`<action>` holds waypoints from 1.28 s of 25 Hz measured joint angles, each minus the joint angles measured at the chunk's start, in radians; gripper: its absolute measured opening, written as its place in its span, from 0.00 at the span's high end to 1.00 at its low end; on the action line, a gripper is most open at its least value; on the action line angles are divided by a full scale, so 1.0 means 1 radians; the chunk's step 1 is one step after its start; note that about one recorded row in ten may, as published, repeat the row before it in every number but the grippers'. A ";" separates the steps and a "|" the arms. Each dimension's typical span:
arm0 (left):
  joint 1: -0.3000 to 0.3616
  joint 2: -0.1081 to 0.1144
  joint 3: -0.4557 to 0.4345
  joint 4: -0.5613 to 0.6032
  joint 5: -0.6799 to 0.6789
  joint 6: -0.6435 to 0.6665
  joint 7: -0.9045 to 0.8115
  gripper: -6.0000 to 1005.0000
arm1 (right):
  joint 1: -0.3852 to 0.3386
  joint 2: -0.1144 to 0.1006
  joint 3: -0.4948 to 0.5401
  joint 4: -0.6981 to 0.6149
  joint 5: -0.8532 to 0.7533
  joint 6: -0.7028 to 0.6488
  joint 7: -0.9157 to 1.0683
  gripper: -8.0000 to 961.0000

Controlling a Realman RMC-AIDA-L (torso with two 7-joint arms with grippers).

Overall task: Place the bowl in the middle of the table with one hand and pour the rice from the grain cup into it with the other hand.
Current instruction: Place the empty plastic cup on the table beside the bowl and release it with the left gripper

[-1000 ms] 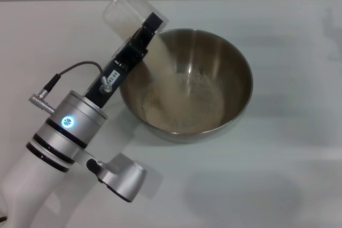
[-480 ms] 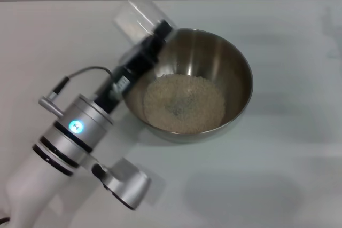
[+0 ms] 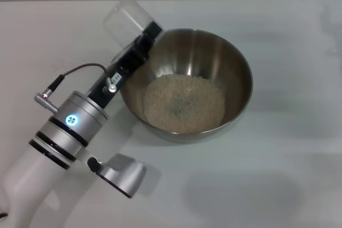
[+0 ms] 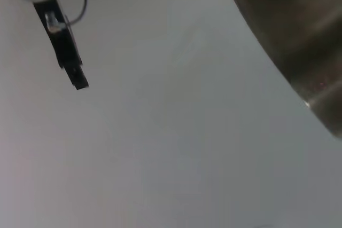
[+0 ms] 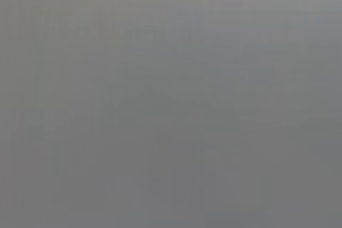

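Observation:
The steel bowl (image 3: pixel 235 60) stands near the middle of the white table (image 3: pixel 283 180). A flat heap of rice (image 3: pixel 184 104) covers its bottom. My left gripper (image 3: pixel 142 34) is shut on the clear grain cup (image 3: pixel 124 18) and holds it tilted just outside the bowl's far left rim, above the table. The cup looks empty and no rice is falling. The left wrist view shows the bowl's outer wall (image 4: pixel 299 41) above the bare table (image 4: pixel 176 148). My right gripper shows at the upper left of the left wrist view, and the right wrist view shows only plain grey.
My left arm's silver wrist (image 3: pixel 69 124) reaches in from the near left corner, over the table to the left of the bowl. White tabletop lies to the right of the bowl and in front of it.
The stream of rice from the cup into the bowl has stopped. The rice now lies settled in the bowl. My left gripper and the cup have shifted slightly left, off the rim.

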 joint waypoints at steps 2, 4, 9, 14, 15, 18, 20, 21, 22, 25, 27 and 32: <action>0.002 0.000 -0.002 -0.002 0.005 -0.003 -0.001 0.95 | 0.005 -0.001 0.000 0.000 0.000 0.005 0.000 0.41; 0.002 0.000 -0.010 -0.005 0.005 -0.005 -0.005 0.95 | 0.009 -0.001 0.000 0.000 0.000 0.010 0.000 0.41; 0.005 0.000 -0.012 -0.003 0.005 -0.015 -0.010 0.95 | 0.015 -0.001 0.000 0.001 0.000 0.014 -0.001 0.41; 0.012 0.000 -0.011 -0.013 0.005 -0.016 -0.012 0.94 | 0.017 -0.001 0.000 0.002 0.000 0.019 -0.001 0.41; 0.015 -0.001 -0.011 -0.014 0.005 -0.016 -0.012 0.94 | 0.017 -0.001 0.000 0.002 0.000 0.022 -0.001 0.41; 0.030 -0.001 -0.011 -0.030 0.003 -0.009 -0.034 0.94 | 0.017 -0.001 0.000 0.004 0.000 0.027 -0.001 0.41; 0.035 -0.001 -0.013 -0.038 0.003 -0.002 -0.061 0.94 | 0.017 0.000 0.000 0.005 0.000 0.027 -0.001 0.41; 0.043 -0.001 -0.018 -0.054 0.001 0.008 -0.110 0.94 | 0.016 0.000 0.000 0.006 0.000 0.027 -0.001 0.41; 0.053 -0.001 -0.028 -0.070 0.000 0.017 -0.168 0.94 | 0.015 0.000 0.000 0.006 0.000 0.027 0.000 0.41; 0.083 -0.001 -0.078 -0.119 -0.014 0.041 -0.384 0.93 | 0.011 0.002 0.000 0.007 0.001 0.027 0.001 0.41; 0.096 -0.001 -0.105 -0.140 -0.049 0.052 -0.547 0.93 | 0.008 0.003 0.000 0.008 0.001 0.027 0.003 0.41; 0.100 -0.001 -0.123 -0.152 -0.238 0.067 -0.966 0.93 | -0.004 0.008 0.000 0.011 0.003 0.024 0.008 0.41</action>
